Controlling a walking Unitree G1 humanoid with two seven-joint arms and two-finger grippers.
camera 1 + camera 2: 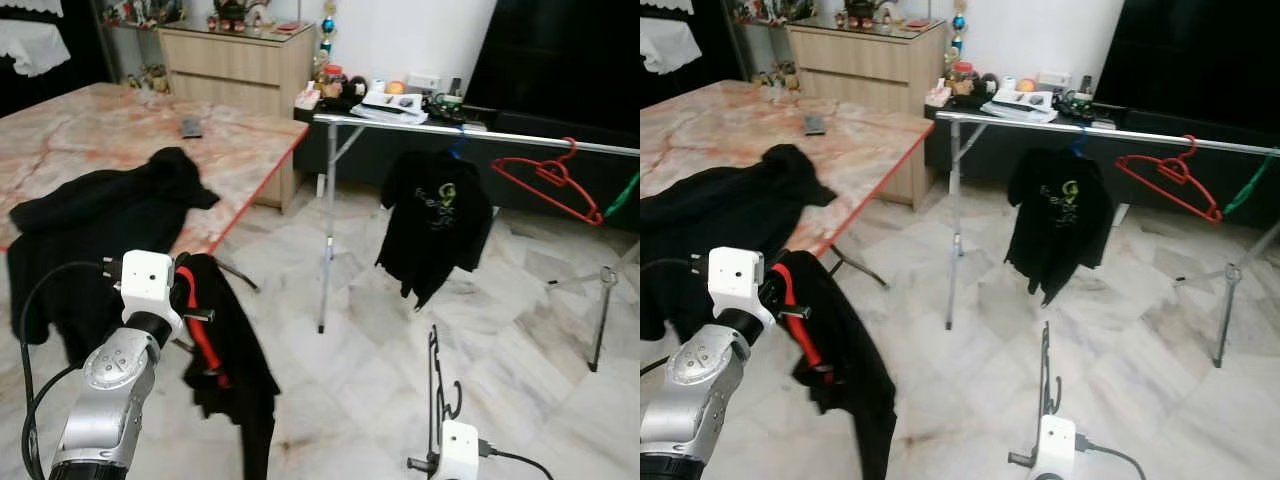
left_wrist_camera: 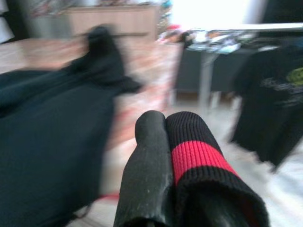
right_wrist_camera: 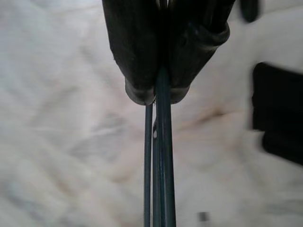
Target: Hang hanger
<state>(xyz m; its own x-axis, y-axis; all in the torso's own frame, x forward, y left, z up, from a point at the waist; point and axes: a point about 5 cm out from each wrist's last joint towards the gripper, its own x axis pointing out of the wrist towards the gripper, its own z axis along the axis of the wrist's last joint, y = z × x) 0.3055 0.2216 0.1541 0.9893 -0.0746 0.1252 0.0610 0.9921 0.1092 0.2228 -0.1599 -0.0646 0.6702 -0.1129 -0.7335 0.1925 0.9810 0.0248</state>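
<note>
The right gripper (image 3: 158,90) pinches a dark hanger (image 1: 436,400) low over the marble floor (image 1: 380,340), well short of the garment rail (image 1: 480,135). The left gripper (image 2: 175,156) clamps a black garment with a red band (image 1: 215,345); its trailing cloth could snag the table (image 1: 240,150) or slip off.

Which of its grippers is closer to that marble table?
Left. The left gripper, clamping a black garment, is beside the marble table edge; the right gripper, pinching a dark hanger, is over open floor.
</note>
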